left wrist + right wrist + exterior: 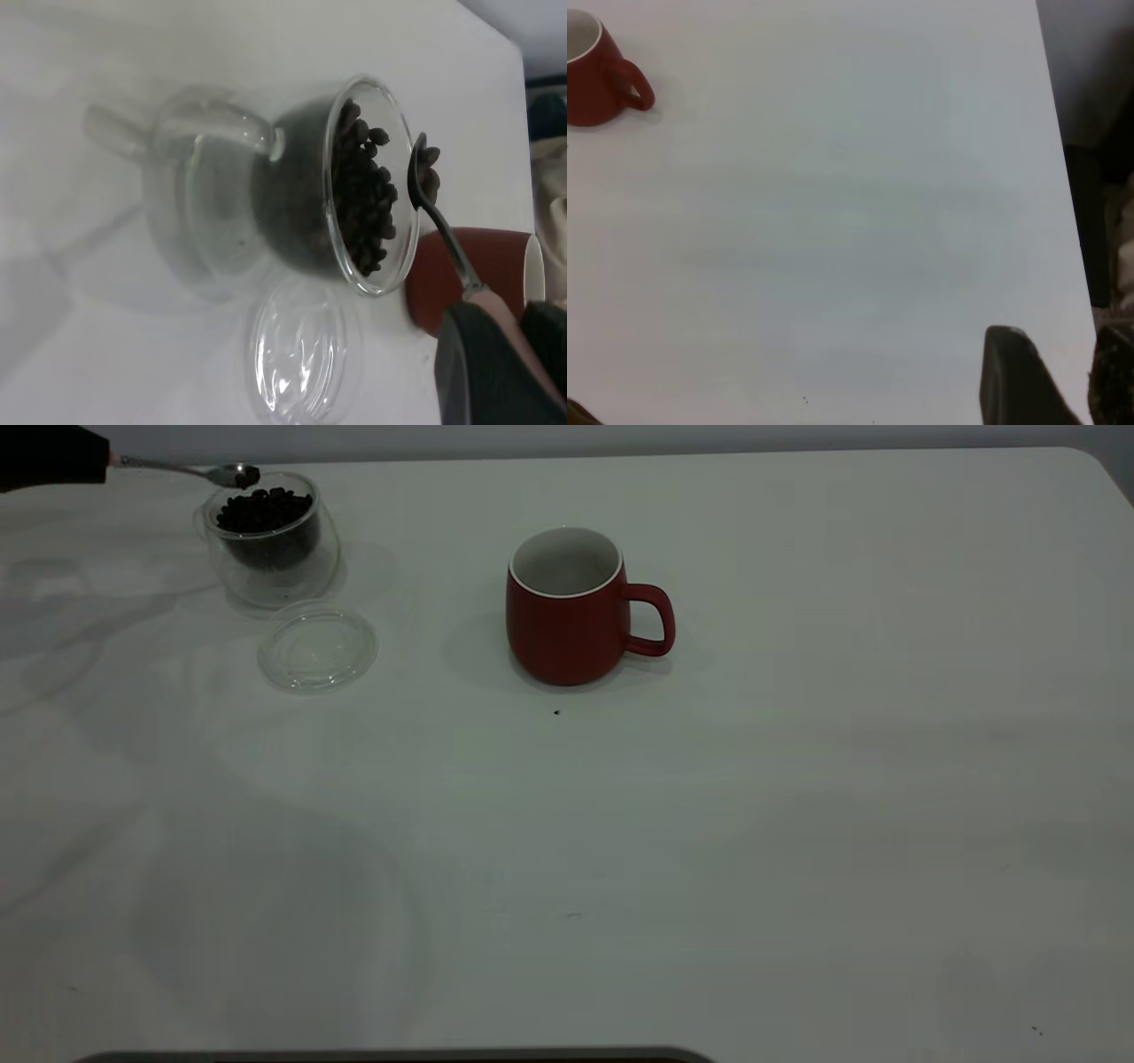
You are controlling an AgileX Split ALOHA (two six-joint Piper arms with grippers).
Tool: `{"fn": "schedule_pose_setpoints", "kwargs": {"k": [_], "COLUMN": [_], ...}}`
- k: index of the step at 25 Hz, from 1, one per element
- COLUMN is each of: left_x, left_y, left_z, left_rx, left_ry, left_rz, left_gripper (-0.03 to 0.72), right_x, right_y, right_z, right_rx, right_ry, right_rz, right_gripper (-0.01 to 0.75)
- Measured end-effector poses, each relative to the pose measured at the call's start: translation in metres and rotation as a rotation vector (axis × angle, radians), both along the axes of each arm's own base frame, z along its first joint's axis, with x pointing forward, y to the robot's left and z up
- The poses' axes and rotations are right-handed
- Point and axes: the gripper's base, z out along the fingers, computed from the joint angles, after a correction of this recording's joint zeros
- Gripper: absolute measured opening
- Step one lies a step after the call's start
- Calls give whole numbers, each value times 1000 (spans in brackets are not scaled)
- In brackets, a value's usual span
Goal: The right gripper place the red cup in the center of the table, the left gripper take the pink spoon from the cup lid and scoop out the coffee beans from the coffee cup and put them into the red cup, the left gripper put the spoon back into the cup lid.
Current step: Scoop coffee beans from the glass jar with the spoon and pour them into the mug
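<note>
White table, dim room: the left arm is mid-scoop at the far corner.

The left gripper pinches the pink spoon by its handle, its bowl loaded with a few coffee beans and held just above the rim of the glass coffee cup. The clear cup lid lies flat just beside that cup, nothing in it. The red cup already stands upright near the table's centre, apparently empty, well apart from the glass. So the scooping step looks done; next I'd expect a level carry across to the red cup, then a tilt over its mouth. The right gripper hangs parked over bare table, jaws spread, holding nothing.
</note>
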Motion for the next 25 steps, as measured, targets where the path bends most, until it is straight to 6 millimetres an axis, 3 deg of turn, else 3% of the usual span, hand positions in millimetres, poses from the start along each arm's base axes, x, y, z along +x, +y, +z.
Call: {"fn": "schedule_pose_setpoints", "kwargs": {"k": [7, 25], "left_x": [6, 18], "left_y": [-25, -135], "left_z": [0, 0], "left_rx": [-7, -15], "left_ry": [15, 42], "left_rz": [-42, -252], "left_gripper": [113, 113], "right_x": [0, 0], "right_y": [0, 0], "right_z": [0, 0], "right_rx": [0, 0], "right_ry": [0, 0], "right_rz": [0, 0], "right_gripper": [239, 239]}}
